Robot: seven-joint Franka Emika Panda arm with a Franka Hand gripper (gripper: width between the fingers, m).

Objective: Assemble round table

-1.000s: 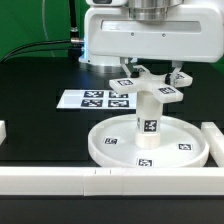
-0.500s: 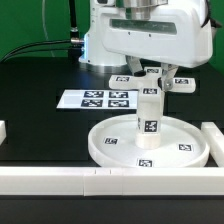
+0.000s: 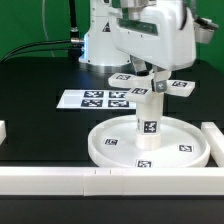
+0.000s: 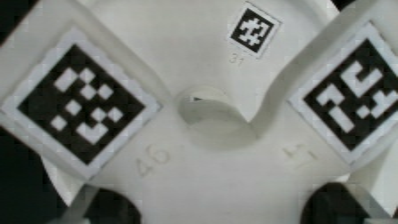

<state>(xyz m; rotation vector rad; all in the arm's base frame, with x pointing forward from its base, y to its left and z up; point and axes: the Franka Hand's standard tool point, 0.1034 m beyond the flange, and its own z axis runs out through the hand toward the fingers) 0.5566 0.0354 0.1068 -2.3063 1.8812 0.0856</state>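
Observation:
The large round disc (image 3: pixel 100 150) lies flat on the black table. The short cylinder leg (image 3: pixel 149 115) stands upright at its centre. The cross-shaped four-arm piece (image 3: pixel 183 87) sits on top of the leg, its tagged arms spreading out. My gripper (image 3: pixel 152 70) comes straight down onto it. In the wrist view the cross-shaped piece (image 4: pixel 210 105) fills the picture. My gripper (image 4: pixel 228 208) has a dark fingertip on each side of it, one of them here (image 4: pixel 111 205), shut on the white plastic between them.
The marker board (image 3: pixel 100 99) lies on the table behind the disc, at the exterior view's left. White border blocks run along the front (image 3: pixel 60 180), stand at the right (image 3: pixel 213 140) and at the left edge (image 3: pixel 3 130).
My hand has turned about its vertical axis and the cross-shaped piece has turned with it on top of the leg. Its arms now point in new directions. The disc and leg have stayed put.

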